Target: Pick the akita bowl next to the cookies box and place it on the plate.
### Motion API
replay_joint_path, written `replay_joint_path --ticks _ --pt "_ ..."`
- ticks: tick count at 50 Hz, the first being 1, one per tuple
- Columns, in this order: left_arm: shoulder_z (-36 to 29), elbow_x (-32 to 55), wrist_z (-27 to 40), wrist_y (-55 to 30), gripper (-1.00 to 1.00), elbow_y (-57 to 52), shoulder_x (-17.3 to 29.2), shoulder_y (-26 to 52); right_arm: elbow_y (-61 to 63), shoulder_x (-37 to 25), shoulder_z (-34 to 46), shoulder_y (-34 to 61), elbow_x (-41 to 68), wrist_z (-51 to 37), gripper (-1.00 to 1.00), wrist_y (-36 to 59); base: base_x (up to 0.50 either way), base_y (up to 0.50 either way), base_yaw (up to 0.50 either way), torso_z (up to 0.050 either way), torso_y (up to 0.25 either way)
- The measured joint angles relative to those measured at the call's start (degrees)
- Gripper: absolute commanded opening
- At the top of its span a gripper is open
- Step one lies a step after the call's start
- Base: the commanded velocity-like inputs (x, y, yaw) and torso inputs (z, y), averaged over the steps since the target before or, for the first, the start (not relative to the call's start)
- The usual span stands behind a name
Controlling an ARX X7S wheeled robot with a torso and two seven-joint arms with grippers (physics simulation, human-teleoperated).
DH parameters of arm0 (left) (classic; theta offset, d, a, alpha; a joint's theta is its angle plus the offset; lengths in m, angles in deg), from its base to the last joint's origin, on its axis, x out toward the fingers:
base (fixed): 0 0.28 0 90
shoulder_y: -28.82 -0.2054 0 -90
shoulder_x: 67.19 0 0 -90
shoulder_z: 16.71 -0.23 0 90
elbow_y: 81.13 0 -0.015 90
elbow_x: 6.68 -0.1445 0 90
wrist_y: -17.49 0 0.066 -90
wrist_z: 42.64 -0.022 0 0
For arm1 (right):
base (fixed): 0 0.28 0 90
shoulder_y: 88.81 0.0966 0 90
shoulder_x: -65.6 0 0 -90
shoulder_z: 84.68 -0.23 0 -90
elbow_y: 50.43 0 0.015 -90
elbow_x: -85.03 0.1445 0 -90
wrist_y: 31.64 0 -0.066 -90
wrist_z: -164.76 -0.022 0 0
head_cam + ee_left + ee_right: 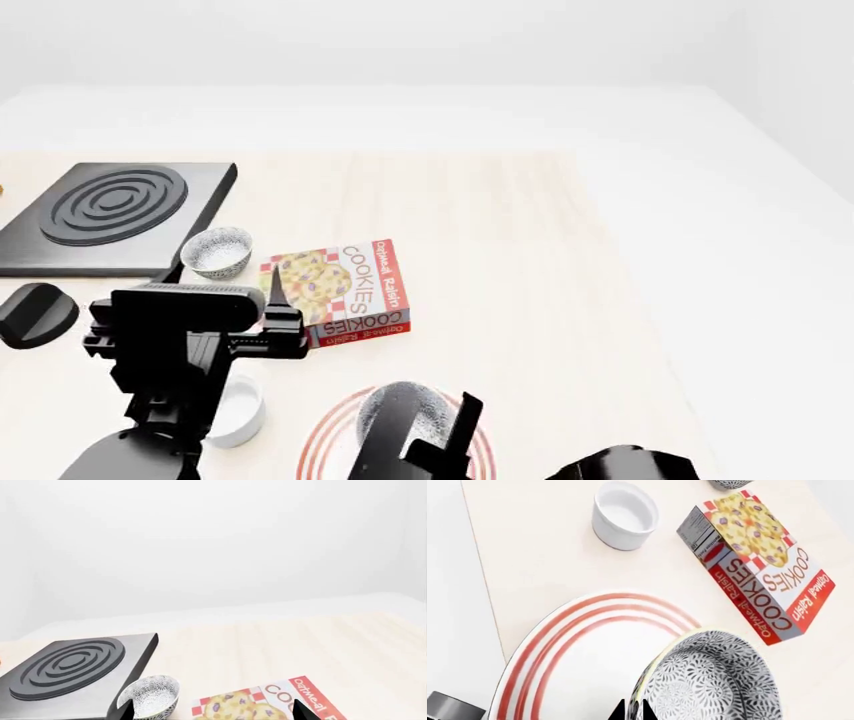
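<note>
While the right gripper (pixel 634 713) pinches the akita bowl (pixel 714 680) by its rim over the plate (pixel 587 655) at the tabletop's near edge, placing is underway; next, centre, lower, release; the left gripper (pixel 224 282) gapes wide, empty, near the cookies box (pixel 340 288)

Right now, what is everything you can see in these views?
Table: one, pale wood.
Stove burner: one, dark grey, far left.
Patterned bowl: one, grey-white, between burner and cookies box.
Cookies box: one, red-and-white, flat, mid-table.
Black rounded object: one, left edge; kind unclear.
Plain white bowl: one, near left, partly behind the arm.
Plate: one, white with red rings, near edge.
Akita bowl: one, speckled grey, on or just above the plate.
Left gripper: black, open, over patterned bowl and box.
Right gripper: black, at akita bowl's rim.
</note>
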Motion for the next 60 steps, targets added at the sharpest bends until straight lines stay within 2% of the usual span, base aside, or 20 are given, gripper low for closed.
replay_joint_path --ticks 16,20,30,35,52,53,60 --pt "-0.26 0.5 -0.15 -0.01 1.0 -0.42 0.43 -0.01 -4.2 -0.04 3.02 -0.7 -4.65 4.89 -1.0 -3.66 0.0 0.0 0.0 0.0 0.0" --pt "-0.87 0.02 0.05 -0.35 1.0 -0.7 0.83 0.12 -4.47 -0.01 3.38 -0.77 -4.96 5.3 -1.0 -3.9 0.0 0.0 0.0 0.0 -0.25" --pt "-1.22 0.0 0.04 0.06 1.0 -0.59 1.03 0.04 -4.69 -0.13 3.91 -0.82 -5.04 5.83 -1.0 -4.16 0.0 0.0 0.0 0.0 0.0" --pt "-1.9 -0.6 0.32 -0.06 1.0 -0.55 1.3 0.16 -4.37 -0.11 4.05 -0.65 -4.95 6.4 -1.0 -4.43 0.0 0.0 0.0 0.0 -0.248" --pt "-2.49 -0.86 0.35 1.39 1.0 -0.06 1.41 -0.14 -4.12 -0.09 3.81 -0.2 -4.78 7.04 -1.0 -5.07 0.0 0.0 0.0 0.0 -0.05" --pt "-2.45 -0.8 0.33 1.48 1.0 -0.06 1.39 -0.18 -4.28 -0.06 3.57 -0.19 -4.46 6.99 1.0 -5.07 0.0 0.0 0.0 0.0 0.0" --pt "-2.12 -0.13 0.03 1.8 1.0 -0.27 1.41 -0.39 -5.11 -0.08 1.55 0.3 -2.0 5.9 1.0 -4.27 0.0 0.0 0.0 -0.004 0.071"
